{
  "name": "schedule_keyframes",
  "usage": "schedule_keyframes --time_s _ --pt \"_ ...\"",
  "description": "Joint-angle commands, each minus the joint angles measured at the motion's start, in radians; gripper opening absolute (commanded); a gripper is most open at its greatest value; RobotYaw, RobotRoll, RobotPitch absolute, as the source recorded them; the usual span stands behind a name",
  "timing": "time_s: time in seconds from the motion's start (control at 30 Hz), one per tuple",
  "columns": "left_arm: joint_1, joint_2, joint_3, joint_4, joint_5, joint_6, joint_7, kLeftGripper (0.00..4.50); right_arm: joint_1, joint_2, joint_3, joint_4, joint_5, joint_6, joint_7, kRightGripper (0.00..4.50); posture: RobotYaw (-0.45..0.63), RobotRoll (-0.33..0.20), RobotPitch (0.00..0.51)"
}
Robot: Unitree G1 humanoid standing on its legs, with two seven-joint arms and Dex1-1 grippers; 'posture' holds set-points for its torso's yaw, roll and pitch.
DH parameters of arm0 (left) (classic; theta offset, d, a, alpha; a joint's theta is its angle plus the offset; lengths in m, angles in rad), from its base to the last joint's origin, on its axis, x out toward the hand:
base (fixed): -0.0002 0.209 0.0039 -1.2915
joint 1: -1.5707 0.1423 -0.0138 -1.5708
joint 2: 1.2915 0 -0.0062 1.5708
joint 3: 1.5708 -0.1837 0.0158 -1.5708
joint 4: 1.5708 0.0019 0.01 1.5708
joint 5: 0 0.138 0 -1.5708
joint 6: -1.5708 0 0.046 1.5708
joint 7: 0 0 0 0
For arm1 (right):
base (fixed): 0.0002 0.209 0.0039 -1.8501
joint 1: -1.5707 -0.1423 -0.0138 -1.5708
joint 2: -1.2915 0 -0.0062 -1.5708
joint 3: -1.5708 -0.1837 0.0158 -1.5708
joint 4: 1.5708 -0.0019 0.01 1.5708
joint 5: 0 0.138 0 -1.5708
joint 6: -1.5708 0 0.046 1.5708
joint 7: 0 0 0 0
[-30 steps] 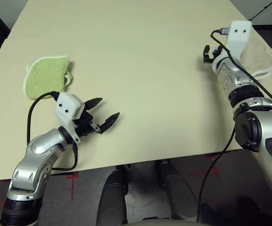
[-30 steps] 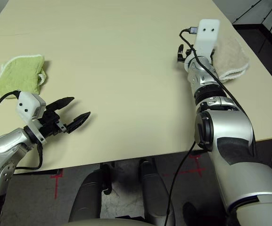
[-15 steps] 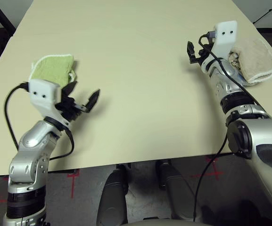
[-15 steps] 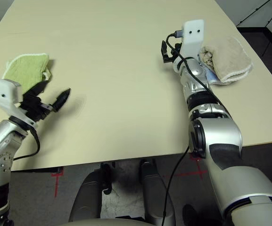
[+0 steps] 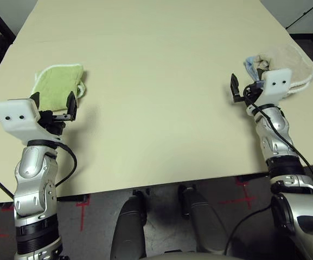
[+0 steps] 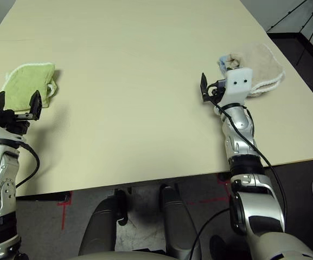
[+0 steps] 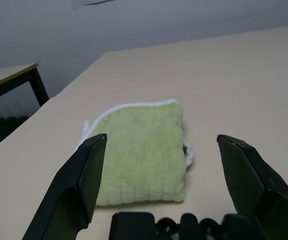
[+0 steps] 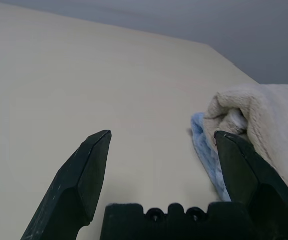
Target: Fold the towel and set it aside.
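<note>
The towel (image 5: 287, 60), beige terry with a white edge, lies bundled at the table's right edge on top of a light-blue cloth (image 5: 250, 64). My right gripper (image 5: 245, 90) hovers just in front of and left of it, open and holding nothing. In the right wrist view the towel (image 8: 256, 117) lies past one black finger (image 8: 236, 160), with the gripper (image 8: 162, 136) aimed over bare table. My left gripper (image 5: 52, 102) stands open at the table's left, pointing at a lime-green towel (image 7: 141, 150).
The lime-green towel (image 5: 58, 85) lies folded near the left edge of the pale table (image 5: 156, 81). The light-blue cloth (image 8: 208, 150) pokes out from under the beige one. Dark floor with red tape marks lies below the front edge.
The right arm drew back toward the front edge. The left gripper swung left to face the green towel. The right gripper came away from the beige towel's near-left side. The camera shifted a little.
</note>
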Motion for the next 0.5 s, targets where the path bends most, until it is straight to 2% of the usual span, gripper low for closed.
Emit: schedule_keyframes --time_s 0.03,0.5 --pt "0.037 -0.015 0.018 -0.002 0.023 -0.011 0.024 4.50 0.039 0.000 -0.022 -0.034 0.017 0.013 -0.004 4.47 -0.09 0.000 0.212" --pt "0.064 0.003 0.017 -0.015 0.019 -0.001 0.021 4.50 0.078 0.019 -0.017 -0.049 0.017 0.014 -0.018 4.47 -0.08 0.000 0.189"
